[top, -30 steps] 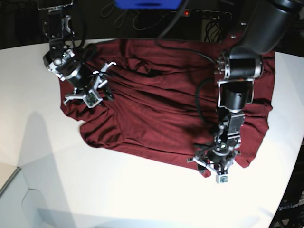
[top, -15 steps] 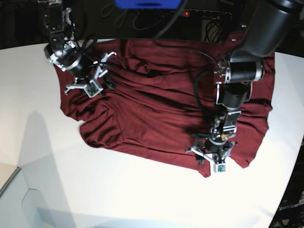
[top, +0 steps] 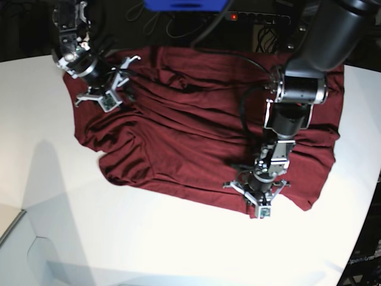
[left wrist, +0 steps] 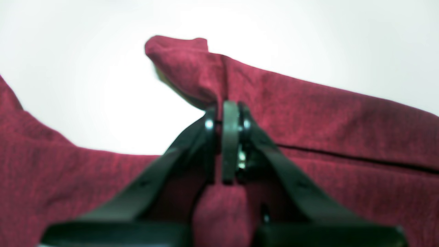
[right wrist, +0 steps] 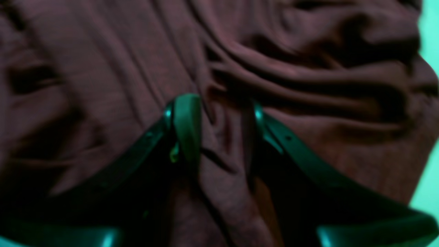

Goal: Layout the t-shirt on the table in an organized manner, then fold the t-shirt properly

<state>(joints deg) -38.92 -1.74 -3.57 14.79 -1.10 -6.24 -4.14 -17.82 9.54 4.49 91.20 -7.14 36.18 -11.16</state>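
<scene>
Right wrist view is blurred & green-tinted: whether the right hand (right wrist: 219,127) pinches the t-shirt (right wrist: 103,85) can't be told. T-shirt's top edge (top: 238,56) is lost in dark background; part is covered by the left arm (top: 297,89). Desk (top: 149,250) is cut off by base view's edges.

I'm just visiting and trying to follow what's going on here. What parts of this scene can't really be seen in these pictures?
- Base view: the t-shirt under the left gripper is hidden by that arm.
- Base view: sleeves and collar are lost in wrinkles.
- Right wrist view: blurred and dark; whether the right gripper pinches cloth is unclear.
- Left wrist view: the table is washed out by glare.
</scene>
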